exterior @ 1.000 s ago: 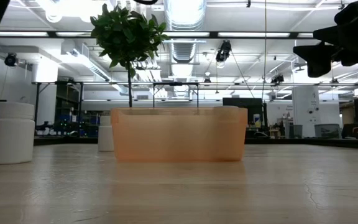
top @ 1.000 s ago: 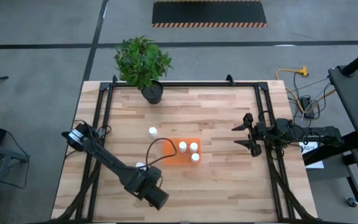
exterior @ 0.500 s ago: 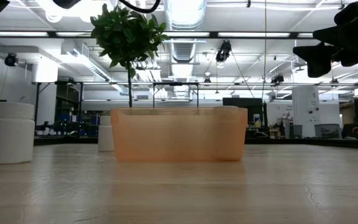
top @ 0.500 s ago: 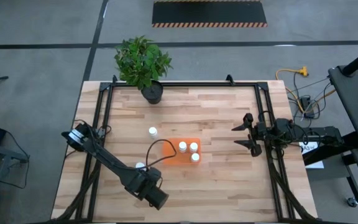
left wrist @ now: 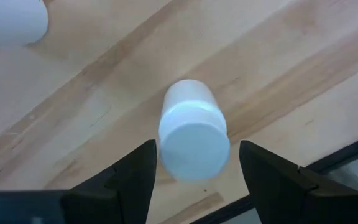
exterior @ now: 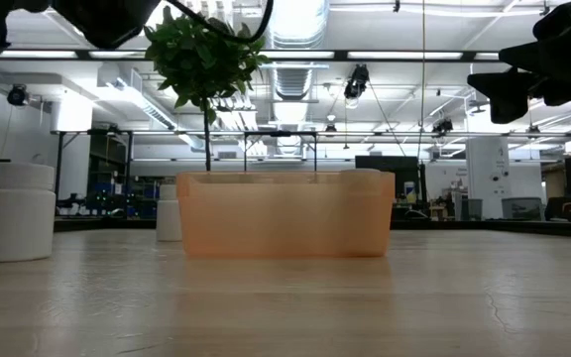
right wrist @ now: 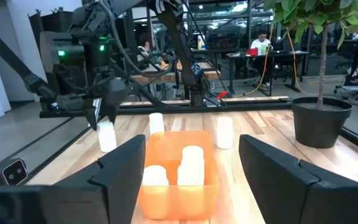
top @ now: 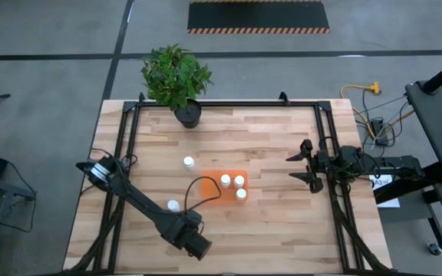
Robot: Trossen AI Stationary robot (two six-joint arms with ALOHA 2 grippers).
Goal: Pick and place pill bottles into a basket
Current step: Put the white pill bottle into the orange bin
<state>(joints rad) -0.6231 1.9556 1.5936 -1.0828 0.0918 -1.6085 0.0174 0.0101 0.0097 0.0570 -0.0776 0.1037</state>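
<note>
The left gripper [left wrist: 194, 180] hung over one white pill bottle [left wrist: 193, 137] near the front of the worktop [top: 282, 153], its fingers [left wrist: 132, 177] spread wide on each side, not touching it. Another bottle [top: 188, 162] stood farther back. Three bottles [top: 233, 185] sat in the orange basket [top: 215, 198]. Over by the right edge, the right gripper [top: 298, 167] waited with wide, empty fingers

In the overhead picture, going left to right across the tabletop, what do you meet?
Left gripper above a pill bottle → lone pill bottle → black plant pot → orange basket holding three bottles → right gripper, waiting at the table's right side.
</note>
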